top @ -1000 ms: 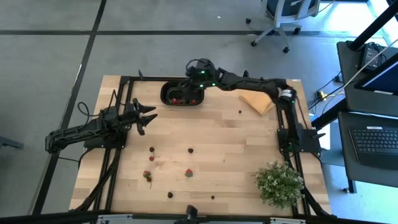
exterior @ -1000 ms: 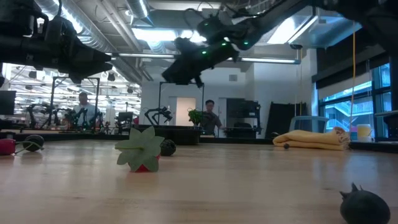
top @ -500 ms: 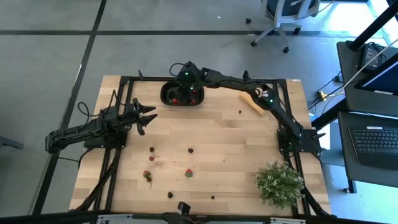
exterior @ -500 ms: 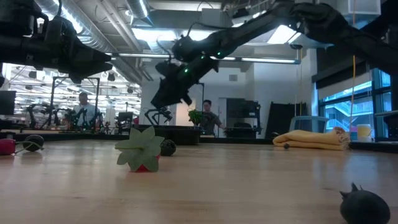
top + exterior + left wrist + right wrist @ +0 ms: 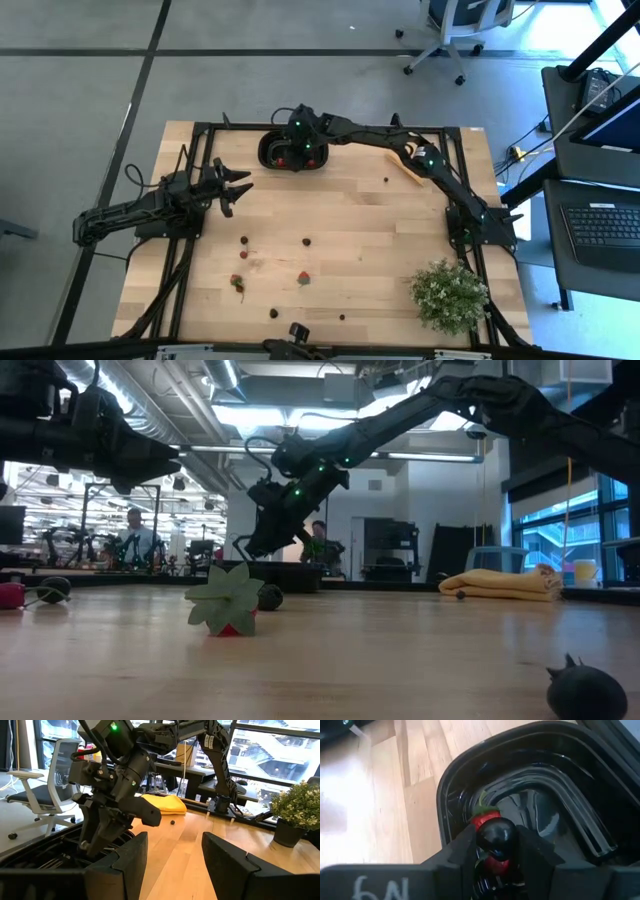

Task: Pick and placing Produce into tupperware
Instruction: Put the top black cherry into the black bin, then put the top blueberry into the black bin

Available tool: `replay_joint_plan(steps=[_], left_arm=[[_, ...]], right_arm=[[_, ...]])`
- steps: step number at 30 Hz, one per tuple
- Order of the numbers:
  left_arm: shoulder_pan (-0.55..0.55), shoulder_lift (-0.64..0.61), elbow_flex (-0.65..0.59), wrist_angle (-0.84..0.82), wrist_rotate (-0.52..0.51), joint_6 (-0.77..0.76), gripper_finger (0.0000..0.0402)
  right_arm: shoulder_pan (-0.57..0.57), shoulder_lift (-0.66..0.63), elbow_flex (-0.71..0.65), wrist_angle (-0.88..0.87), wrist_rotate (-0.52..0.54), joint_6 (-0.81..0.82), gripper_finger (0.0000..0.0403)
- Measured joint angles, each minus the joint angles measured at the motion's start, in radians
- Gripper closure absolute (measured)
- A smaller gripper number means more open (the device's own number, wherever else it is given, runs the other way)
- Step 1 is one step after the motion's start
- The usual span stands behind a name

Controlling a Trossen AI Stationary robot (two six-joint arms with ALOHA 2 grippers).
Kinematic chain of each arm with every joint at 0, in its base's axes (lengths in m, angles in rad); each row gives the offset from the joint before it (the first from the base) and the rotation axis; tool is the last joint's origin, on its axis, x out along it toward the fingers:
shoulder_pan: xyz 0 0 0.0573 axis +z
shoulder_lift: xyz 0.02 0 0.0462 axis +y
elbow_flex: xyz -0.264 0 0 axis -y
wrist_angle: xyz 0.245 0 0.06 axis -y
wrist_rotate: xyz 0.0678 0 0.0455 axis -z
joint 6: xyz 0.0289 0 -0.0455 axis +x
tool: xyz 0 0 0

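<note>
1. While my right gripper hangs over the black tub at the table's far edge, it pinches a dark berry.
2. My left gripper waits with fingers apart, near the left edge.
3. Loose fruit lies on the open wood.

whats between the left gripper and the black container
Only bare wooden table lies between the left gripper and the black container, seen in the high view.
</note>
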Motion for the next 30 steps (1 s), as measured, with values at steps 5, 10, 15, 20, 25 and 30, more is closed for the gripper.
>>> replay_joint_plan(steps=[5, 10, 15, 20, 25, 30], left_arm=[[0.000, 0.000, 0.000, 0.000, 0.000, 0.000, 0.0220], [0.000, 0.000, 0.000, 0.000, 0.000, 0.000, 0.0220], [0.000, 0.000, 0.000, 0.000, 0.000, 0.000, 0.0220], [0.000, 0.000, 0.000, 0.000, 0.000, 0.000, 0.0220], [0.000, 0.000, 0.000, 0.000, 0.000, 0.000, 0.0220], [0.000, 0.000, 0.000, 0.000, 0.000, 0.000, 0.0220]], right_arm=[[0.000, 0.000, 0.000, 0.000, 0.000, 0.000, 0.0278], [0.000, 0.000, 0.000, 0.000, 0.000, 0.000, 0.0278], [0.000, 0.000, 0.000, 0.001, 0.000, 0.000, 0.0278], [0.000, 0.000, 0.000, 0.007, 0.001, 0.000, 0.0275], [0.000, 0.000, 0.000, 0.009, 0.001, 0.000, 0.0258], [-0.001, 0.000, 0.000, 0.010, 0.001, 0.001, 0.0243]])
